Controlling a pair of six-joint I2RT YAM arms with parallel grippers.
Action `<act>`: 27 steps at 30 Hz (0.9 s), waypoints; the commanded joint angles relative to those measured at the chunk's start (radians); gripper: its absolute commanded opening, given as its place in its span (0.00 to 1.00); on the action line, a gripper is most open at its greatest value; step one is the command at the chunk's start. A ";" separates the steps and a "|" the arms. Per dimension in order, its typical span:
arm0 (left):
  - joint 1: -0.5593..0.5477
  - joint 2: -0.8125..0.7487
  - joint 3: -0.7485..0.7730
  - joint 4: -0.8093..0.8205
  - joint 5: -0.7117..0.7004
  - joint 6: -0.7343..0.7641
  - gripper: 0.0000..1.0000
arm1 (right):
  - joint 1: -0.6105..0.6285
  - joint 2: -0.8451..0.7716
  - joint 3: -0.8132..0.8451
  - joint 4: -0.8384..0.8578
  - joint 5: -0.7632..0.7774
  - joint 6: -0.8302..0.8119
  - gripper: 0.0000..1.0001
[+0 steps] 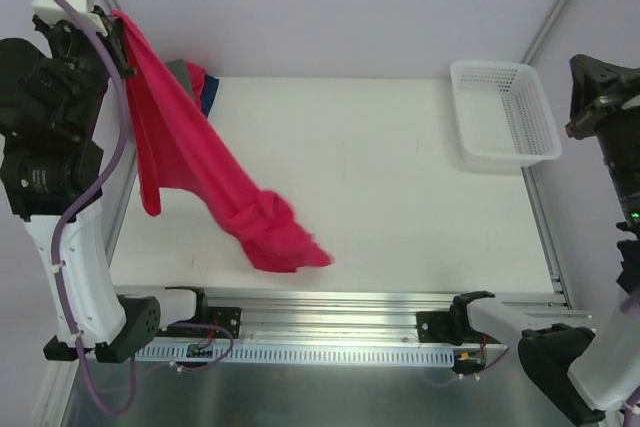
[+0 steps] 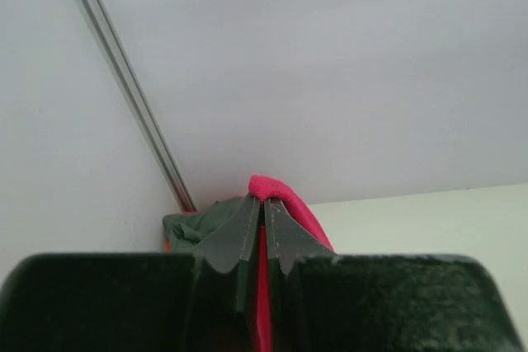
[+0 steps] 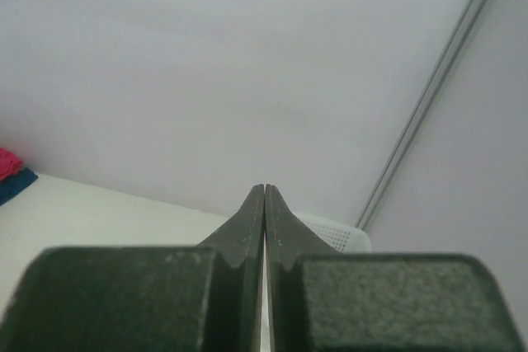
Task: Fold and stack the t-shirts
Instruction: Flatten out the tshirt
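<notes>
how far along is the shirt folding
Done: nothing looks folded or stacked. In hand: the left gripper is shut on the crimson-red t-shirt, held up at the far left with its lower end bunched on the table. The right gripper is shut and empty. Left: folding it, then the grey-green shirt and dark blue shirt.

- Lighting bright, even and diffuse in all three views; no hard glare.
- Worktop evenly lit; the red shirt throws only a faint, soft-edged shadow on it.
- Overhead view mostly sharp; the red shirt's lower end is motion-blurred.
- Wrist views: left hand and right hand sit close to the lens, dark, soft and grainy; the background is clearer.
</notes>
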 commanded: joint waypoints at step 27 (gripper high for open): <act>-0.387 0.322 0.167 0.048 0.034 0.138 0.00 | -0.011 0.223 -0.472 -0.041 -0.411 0.271 0.97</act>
